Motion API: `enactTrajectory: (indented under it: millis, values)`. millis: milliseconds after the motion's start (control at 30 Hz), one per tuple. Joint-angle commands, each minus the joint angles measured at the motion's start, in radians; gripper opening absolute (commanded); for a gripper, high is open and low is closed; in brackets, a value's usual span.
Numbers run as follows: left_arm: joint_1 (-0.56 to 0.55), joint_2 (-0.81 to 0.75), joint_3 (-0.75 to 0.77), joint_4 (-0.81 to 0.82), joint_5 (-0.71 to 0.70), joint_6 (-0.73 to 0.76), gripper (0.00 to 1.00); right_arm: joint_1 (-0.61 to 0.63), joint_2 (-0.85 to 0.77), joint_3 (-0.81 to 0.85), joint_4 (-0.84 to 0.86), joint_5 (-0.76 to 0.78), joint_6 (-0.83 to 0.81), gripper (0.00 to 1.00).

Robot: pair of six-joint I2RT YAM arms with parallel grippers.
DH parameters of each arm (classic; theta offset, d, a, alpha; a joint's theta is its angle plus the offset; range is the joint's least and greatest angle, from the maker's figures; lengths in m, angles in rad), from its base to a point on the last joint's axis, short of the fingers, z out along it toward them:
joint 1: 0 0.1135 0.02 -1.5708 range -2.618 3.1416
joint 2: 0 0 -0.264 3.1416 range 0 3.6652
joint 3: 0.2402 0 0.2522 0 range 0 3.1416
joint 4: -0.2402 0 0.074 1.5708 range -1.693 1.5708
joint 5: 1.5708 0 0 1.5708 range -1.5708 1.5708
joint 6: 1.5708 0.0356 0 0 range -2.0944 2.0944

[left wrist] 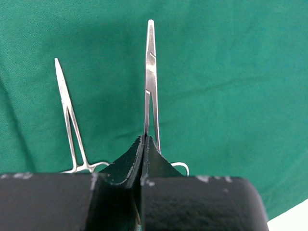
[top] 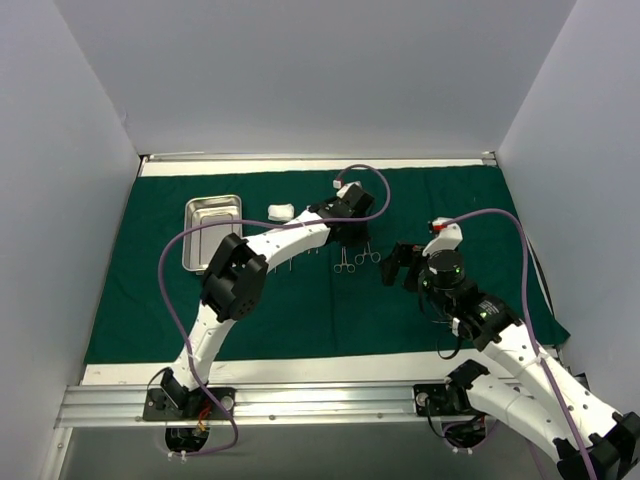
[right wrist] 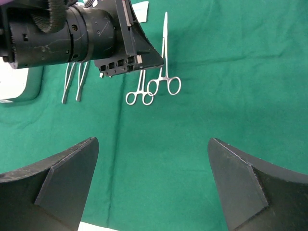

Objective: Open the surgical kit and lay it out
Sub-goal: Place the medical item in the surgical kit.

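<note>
The dark green cloth (top: pixel 470 210) lies spread flat over the table. The steel tray (top: pixel 212 232) sits at its back left, with the white gauze wad (top: pixel 281 211) just to its right. Two silver forceps (top: pixel 345 262) lie side by side mid-cloth. My left gripper (top: pixel 352 238) is shut, and one shank of the longer forceps (left wrist: pixel 151 77) runs into its closed tips (left wrist: pixel 145 139); the other forceps (left wrist: pixel 67 115) lies to its left. My right gripper (right wrist: pixel 154 187) is open and empty above bare cloth. Two thin tweezers (right wrist: pixel 74 82) lie left of the forceps. I cannot make out the small packet.
A bare white strip of table runs along the cloth's near edge (top: pixel 300 372) and far edge (top: pixel 300 167). Grey walls close in the left, right and back. Purple cables loop over both arms (top: pixel 170 290). The right arm's wrist (top: pixel 442 265) is near the forceps rings.
</note>
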Motion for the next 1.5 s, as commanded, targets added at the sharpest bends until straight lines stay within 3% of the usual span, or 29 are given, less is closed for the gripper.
enactTrajectory:
  millis: [0,1467]
  values:
    - [-0.003,0.01,0.06,0.006,-0.057,-0.048,0.02,0.009,-0.017,0.009,-0.025,0.035,0.005,0.91]
    - [-0.037,0.131,0.146,-0.075,-0.031,-0.041,0.03,0.009,-0.006,-0.025,-0.013,0.03,0.009,0.91]
